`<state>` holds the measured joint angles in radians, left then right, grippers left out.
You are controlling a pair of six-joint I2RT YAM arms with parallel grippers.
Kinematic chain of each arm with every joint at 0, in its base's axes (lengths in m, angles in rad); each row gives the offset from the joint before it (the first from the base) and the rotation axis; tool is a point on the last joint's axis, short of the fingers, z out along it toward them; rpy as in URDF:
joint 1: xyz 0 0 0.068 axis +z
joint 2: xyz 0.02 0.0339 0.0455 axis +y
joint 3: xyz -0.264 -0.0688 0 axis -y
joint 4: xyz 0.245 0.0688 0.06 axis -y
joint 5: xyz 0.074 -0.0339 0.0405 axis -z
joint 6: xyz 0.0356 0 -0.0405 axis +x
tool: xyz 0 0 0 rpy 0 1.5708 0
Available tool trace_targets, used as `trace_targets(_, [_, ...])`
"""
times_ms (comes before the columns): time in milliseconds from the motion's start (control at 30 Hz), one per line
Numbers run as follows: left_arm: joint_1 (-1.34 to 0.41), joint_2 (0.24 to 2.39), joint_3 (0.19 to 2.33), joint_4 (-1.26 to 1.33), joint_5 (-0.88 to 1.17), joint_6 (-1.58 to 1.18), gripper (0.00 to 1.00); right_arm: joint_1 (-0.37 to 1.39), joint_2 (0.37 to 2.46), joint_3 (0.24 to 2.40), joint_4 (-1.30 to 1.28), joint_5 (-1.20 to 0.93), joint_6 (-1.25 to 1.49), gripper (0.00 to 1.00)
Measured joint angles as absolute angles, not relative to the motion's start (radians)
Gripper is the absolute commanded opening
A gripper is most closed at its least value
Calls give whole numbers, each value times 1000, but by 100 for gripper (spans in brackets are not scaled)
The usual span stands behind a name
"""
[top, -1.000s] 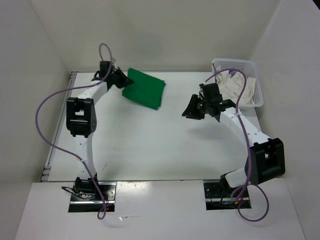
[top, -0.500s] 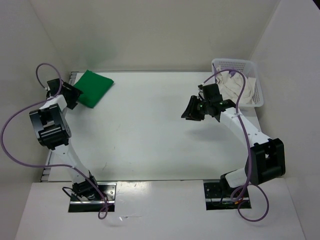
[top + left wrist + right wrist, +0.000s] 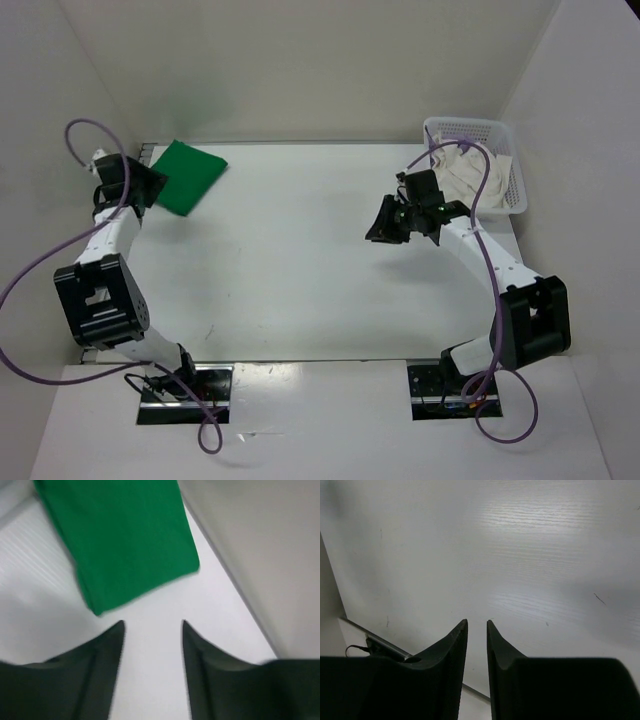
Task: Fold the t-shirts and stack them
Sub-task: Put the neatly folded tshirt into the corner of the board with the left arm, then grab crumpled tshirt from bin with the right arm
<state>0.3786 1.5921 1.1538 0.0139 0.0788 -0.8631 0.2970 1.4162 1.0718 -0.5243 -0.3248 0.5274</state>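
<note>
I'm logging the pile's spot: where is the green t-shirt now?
In the top view the green t-shirt lies folded at the far left corner of the table, just ahead of the open left gripper, which is clear of it.

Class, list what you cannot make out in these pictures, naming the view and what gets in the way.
- Overhead view: the cloth in the basket is crumpled and small, so the shirts there cannot be counted or their colours told apart.
- Left wrist view: the green t-shirt is blurred and cut off by the top edge.
- Right wrist view: only bare table shows beyond the right gripper, with no shirt or basket in view.
</note>
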Motion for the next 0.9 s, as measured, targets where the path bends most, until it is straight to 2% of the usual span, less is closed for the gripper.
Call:
trace_targets(67, [306, 1584, 1149, -15, 90, -815, 23, 300, 1416, 1071, -522, -315, 533, 19])
trace_targets(100, [250, 1584, 1151, -31, 94, -790, 16, 302, 1416, 1072, -521, -304, 535, 19])
trace_targets(200, [27, 1584, 1164, -119, 120, -704, 16, 316, 1418, 1077, -519, -267, 553, 17])
trace_targets(333, [-268, 1584, 1160, -194, 279, -682, 16, 332, 1421, 1108, -518, -241, 586, 3])
trace_targets(433, [-398, 1545, 1047, -161, 411, -768, 14, 347, 1412, 1108, -477, -250, 645, 0])
trace_targets(633, [-606, 1505, 877, -161, 484, -957, 14, 517, 1308, 970, -366, -237, 876, 0])
trace_targets(700, [-602, 1505, 876, -171, 488, -979, 19, 583, 1294, 940, -350, -224, 945, 0])
trace_targets(733, [-591, 1500, 876, -169, 484, -986, 34, 612, 1293, 930, -344, -218, 975, 0])
trace_targets(833, [-560, 1443, 875, -150, 464, -1000, 50, 661, 1316, 923, -332, -216, 1036, 13])
trace_targets(900, [-549, 1390, 875, -123, 456, -994, 56, 675, 1343, 937, -331, -195, 1054, 25])
